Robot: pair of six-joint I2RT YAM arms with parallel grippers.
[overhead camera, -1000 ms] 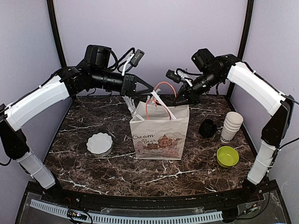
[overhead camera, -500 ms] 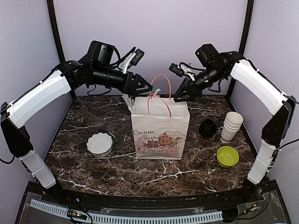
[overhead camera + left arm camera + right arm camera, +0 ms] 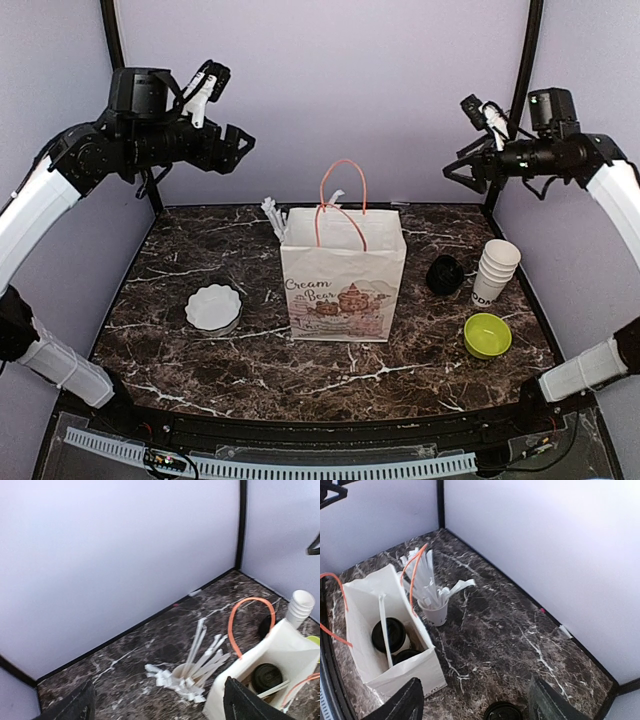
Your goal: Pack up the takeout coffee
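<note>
Inside the paper bag [image 3: 357, 600]: two lidded coffees [image 3: 390, 632], side by side. Straw cup [image 3: 435, 612] just behind it; cup stack [image 3: 496, 268], loose lid [image 3: 444, 274] off right. Left jaws, right jaws open, high.

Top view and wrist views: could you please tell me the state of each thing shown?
Bag: upright, open-topped.
Coffees: lidded, inside bag.
Straw cup: upright, full.
Cup stack: upright, lidless.
Black lid: loose, beside stack.
Bowl: empty.
Dish: empty.
Left gripper: open, empty.
Right gripper: open, empty.
</note>
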